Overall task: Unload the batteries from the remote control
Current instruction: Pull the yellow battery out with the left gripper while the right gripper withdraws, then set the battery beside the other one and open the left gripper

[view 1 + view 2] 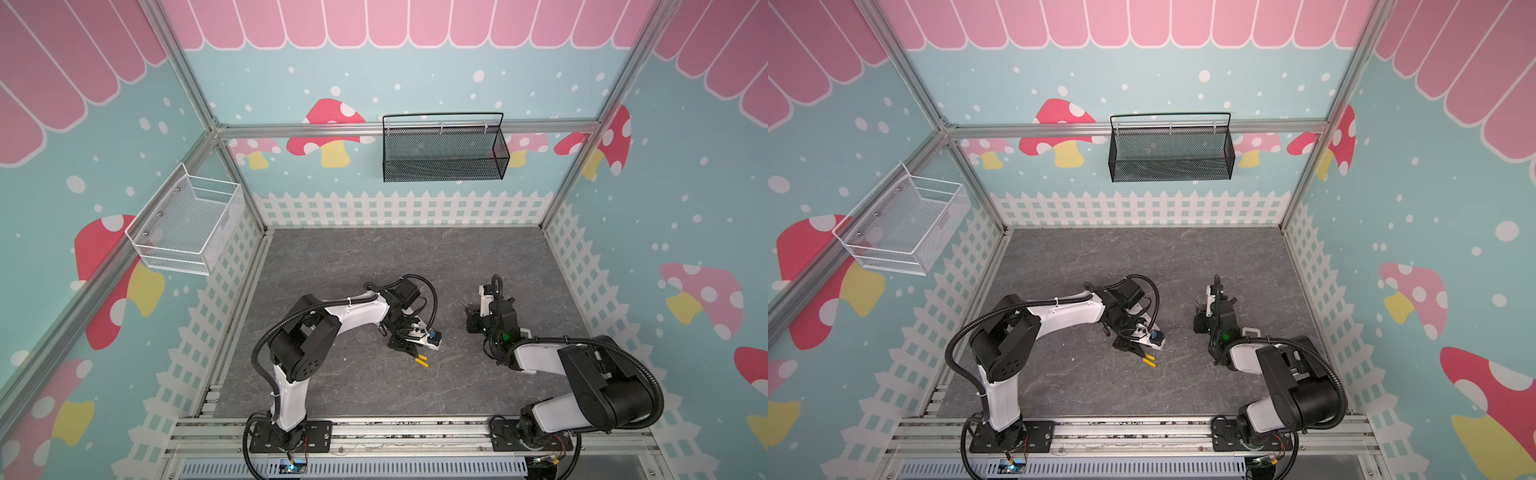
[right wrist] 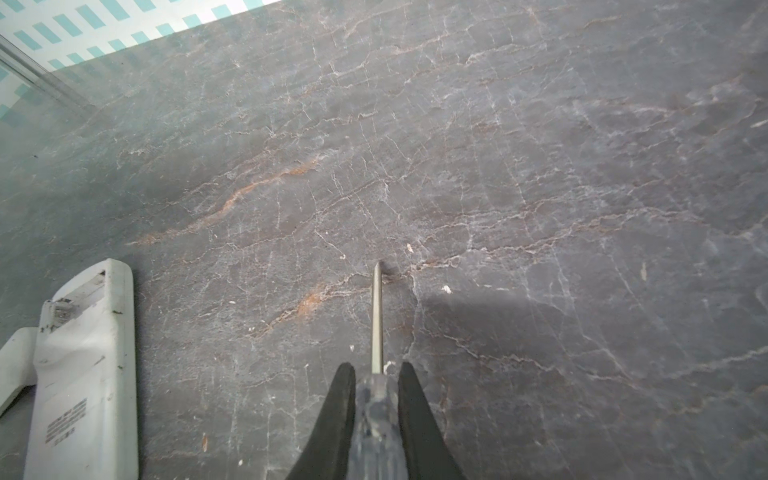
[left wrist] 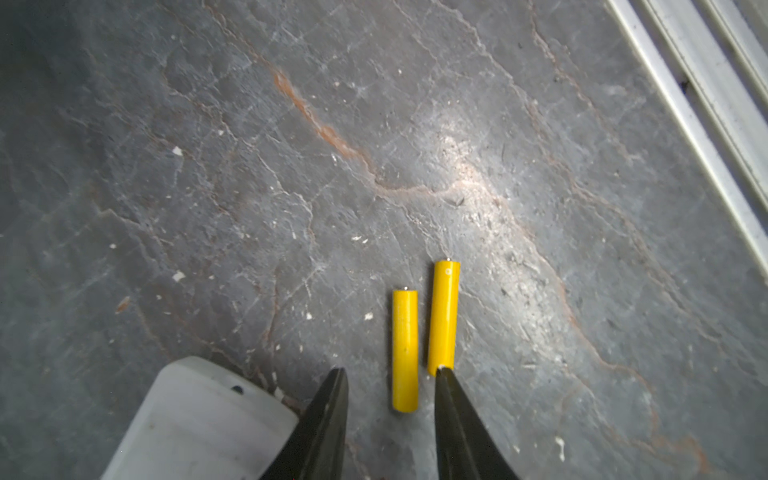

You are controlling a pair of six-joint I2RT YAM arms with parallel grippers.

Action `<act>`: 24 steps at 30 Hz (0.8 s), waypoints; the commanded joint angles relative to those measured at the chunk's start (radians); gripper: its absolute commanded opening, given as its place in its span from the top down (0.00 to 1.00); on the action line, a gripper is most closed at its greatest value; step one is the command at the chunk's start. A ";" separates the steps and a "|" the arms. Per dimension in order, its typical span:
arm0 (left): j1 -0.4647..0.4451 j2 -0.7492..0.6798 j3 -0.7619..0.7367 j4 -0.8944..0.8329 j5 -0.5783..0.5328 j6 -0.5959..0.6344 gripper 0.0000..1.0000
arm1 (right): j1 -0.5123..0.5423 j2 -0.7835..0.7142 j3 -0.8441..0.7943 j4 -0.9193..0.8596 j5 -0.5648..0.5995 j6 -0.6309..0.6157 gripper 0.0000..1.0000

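Note:
Two yellow batteries (image 3: 405, 349) (image 3: 444, 316) lie side by side on the grey table, and both top views show them (image 1: 422, 360) (image 1: 1149, 360). My left gripper (image 3: 390, 370) is open just over them. One battery lies loose between its jaws, and the other touches the tip of one finger (image 3: 446, 399). The white remote control (image 2: 87, 374) lies face down with its battery bay uncovered, seen in the right wrist view. Beside it, my right gripper (image 2: 377, 370) is shut on a clear-handled screwdriver (image 2: 377, 316).
A white rounded piece (image 3: 199, 419) lies beside my left gripper. Another white part (image 2: 16, 365) sits against the remote. A black mesh basket (image 1: 444, 151) hangs on the back wall and a white one (image 1: 187, 224) on the left wall. An aluminium rail (image 1: 374, 430) runs along the front.

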 commanded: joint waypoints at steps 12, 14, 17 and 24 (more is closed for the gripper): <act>0.155 -0.002 0.278 -0.246 -0.088 0.161 0.24 | -0.004 0.055 0.035 -0.044 0.019 -0.031 0.71; 0.162 0.025 0.298 -0.248 -0.128 0.187 0.18 | -0.004 0.061 0.059 -0.087 0.022 -0.033 0.70; 0.168 0.072 0.342 -0.270 -0.152 0.235 0.09 | -0.004 0.067 0.065 -0.092 0.026 -0.039 0.67; 0.171 0.180 0.433 -0.296 -0.155 0.325 0.01 | -0.004 -0.001 0.079 -0.140 0.030 -0.065 0.63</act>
